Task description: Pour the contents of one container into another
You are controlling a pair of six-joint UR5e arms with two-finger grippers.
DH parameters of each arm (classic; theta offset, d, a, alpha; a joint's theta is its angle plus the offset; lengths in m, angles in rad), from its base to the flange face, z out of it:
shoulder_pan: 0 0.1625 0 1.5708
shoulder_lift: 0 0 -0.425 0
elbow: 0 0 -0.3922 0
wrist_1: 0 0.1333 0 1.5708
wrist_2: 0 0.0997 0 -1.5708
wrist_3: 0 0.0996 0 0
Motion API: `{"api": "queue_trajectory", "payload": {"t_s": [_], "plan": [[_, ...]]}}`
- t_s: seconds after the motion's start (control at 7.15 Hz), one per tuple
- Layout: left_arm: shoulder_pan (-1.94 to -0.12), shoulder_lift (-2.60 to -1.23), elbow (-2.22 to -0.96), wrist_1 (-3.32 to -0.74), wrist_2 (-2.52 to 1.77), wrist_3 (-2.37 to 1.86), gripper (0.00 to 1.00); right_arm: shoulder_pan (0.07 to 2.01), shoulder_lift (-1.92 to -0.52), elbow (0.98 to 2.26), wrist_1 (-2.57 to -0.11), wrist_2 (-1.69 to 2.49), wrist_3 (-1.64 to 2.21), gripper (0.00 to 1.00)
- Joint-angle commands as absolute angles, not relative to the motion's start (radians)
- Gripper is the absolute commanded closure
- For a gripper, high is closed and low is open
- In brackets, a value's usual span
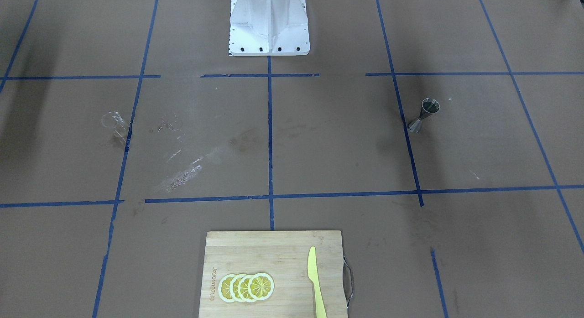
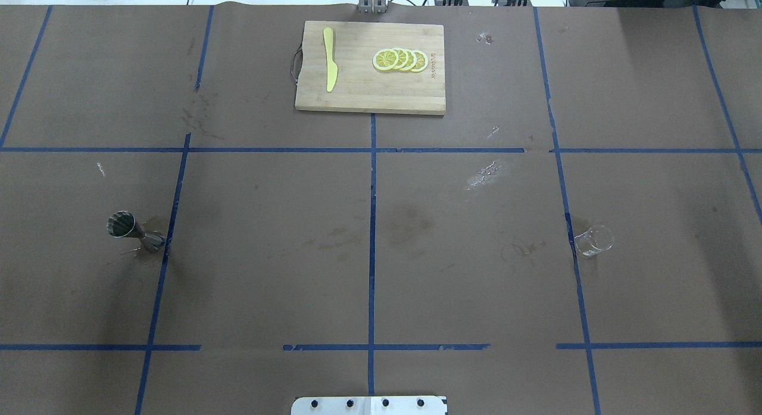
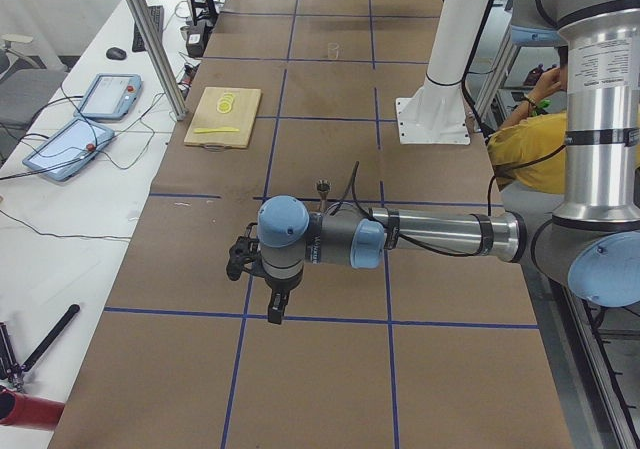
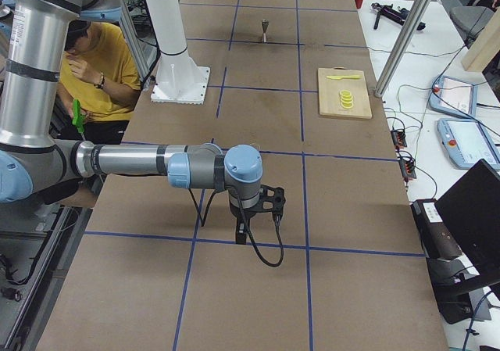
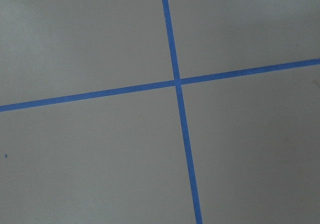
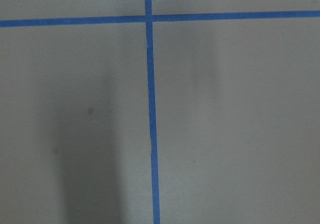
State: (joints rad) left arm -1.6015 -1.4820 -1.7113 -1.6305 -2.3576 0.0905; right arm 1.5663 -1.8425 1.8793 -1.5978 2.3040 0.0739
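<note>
The clear glass cup (image 1: 115, 124) stands on the brown paper on my right side, beside a blue tape line, also seen from above (image 2: 593, 241). The steel hourglass jigger (image 1: 424, 115) stands upright on my left side (image 2: 134, 228). Neither arm shows in the front or overhead views. In the left side view my left gripper (image 3: 272, 294) hangs over the table's near end, short of the jigger (image 3: 323, 186). In the right side view my right gripper (image 4: 258, 218) hangs over that near end. Both are open. Both wrist views show only paper and tape.
A wooden cutting board (image 2: 357, 93) lies at the table's far edge with lemon slices (image 2: 400, 60) and a yellow knife (image 2: 329, 66) on it. The white robot base (image 1: 269, 23) stands at the middle of the opposite edge. A person in yellow (image 4: 94, 69) sits beside the robot.
</note>
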Motion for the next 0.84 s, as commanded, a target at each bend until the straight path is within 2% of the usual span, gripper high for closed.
{"api": "queue_trajectory", "payload": {"t_s": [0.0,0.14,0.7], "plan": [[-1.601,-1.482,-1.710,-1.631,-2.358,0.091,0.00,1.569,-1.838,1.871,-1.609,2.330,0.075,0.00],[-1.601,-1.483,-1.710,-1.631,-2.358,0.091,0.00,1.569,-1.839,1.837,-1.606,2.329,0.077,0.00],[-1.601,-1.483,-1.710,-1.631,-2.358,0.092,0.00,1.569,-1.856,1.836,-1.598,2.321,0.075,0.00]]}}
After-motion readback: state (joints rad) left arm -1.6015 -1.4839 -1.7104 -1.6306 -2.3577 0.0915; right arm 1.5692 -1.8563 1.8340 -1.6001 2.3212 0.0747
